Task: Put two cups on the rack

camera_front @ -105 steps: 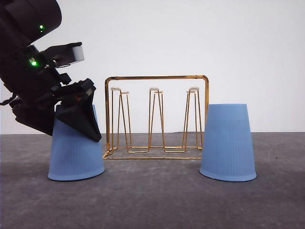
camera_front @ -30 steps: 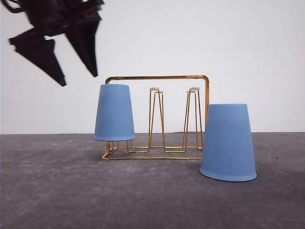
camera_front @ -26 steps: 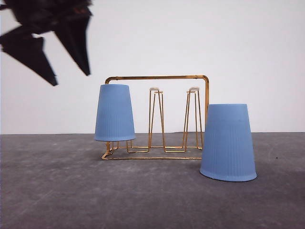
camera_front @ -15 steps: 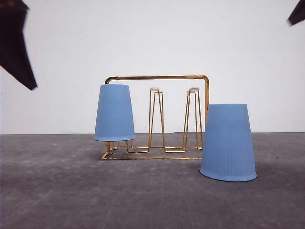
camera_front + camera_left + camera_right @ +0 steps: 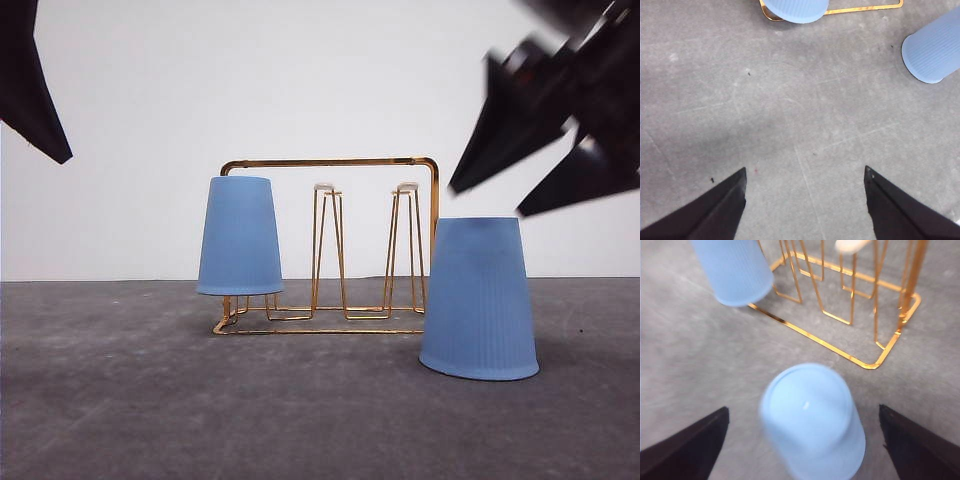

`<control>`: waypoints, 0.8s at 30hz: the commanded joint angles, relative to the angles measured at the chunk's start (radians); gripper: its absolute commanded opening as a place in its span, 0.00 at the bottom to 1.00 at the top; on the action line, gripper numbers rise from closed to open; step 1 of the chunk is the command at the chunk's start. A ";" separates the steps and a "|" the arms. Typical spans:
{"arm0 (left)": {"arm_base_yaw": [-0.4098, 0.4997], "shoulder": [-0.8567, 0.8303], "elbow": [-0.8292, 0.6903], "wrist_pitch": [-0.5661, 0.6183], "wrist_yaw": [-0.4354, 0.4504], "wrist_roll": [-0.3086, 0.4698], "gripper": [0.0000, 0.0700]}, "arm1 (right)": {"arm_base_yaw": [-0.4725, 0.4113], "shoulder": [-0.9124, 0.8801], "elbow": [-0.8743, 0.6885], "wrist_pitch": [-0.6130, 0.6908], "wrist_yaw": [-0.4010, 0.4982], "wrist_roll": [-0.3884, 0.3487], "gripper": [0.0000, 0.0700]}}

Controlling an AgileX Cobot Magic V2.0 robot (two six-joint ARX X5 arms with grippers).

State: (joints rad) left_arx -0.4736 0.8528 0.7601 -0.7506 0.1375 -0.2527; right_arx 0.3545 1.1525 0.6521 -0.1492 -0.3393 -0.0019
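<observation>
The right claw (image 5: pixel 545 195) has swung in at the upper right of the frame, jaws spread and empty, above the second cup (image 5: pixel 478 298) standing mouth-down on the bench (image 5: pixel 300 410) at lower right. The left claw (image 5: pixel 805 200), open and empty, has drawn back to the upper left, leaving the first cup (image 5: pixel 240 236) hung on the left peg of the rack (image 5: pixel 330 162), so half the job looks done.

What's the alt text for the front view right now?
One light-blue cup hangs upside down on the left peg of the gold wire rack; a second cup stands upside down on the grey table to the rack's right. The open right tool hovers above it.
</observation>
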 commanded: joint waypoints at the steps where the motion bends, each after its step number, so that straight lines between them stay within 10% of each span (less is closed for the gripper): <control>1: -0.005 0.009 0.006 0.010 0.005 -0.003 0.62 | 0.011 0.061 0.010 0.039 0.007 -0.013 0.89; 7: -0.005 0.009 0.006 0.011 0.004 -0.003 0.62 | 0.017 0.219 0.010 0.104 0.007 -0.009 0.85; 13: -0.005 0.009 0.006 0.013 0.004 -0.003 0.62 | 0.016 0.231 0.016 0.074 0.000 -0.001 0.40; 24: -0.005 0.009 0.006 0.019 0.000 0.001 0.62 | 0.016 0.162 0.352 -0.397 0.046 0.023 0.41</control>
State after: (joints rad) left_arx -0.4736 0.8536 0.7601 -0.7399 0.1368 -0.2523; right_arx 0.3656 1.3083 0.9742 -0.5285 -0.3004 0.0086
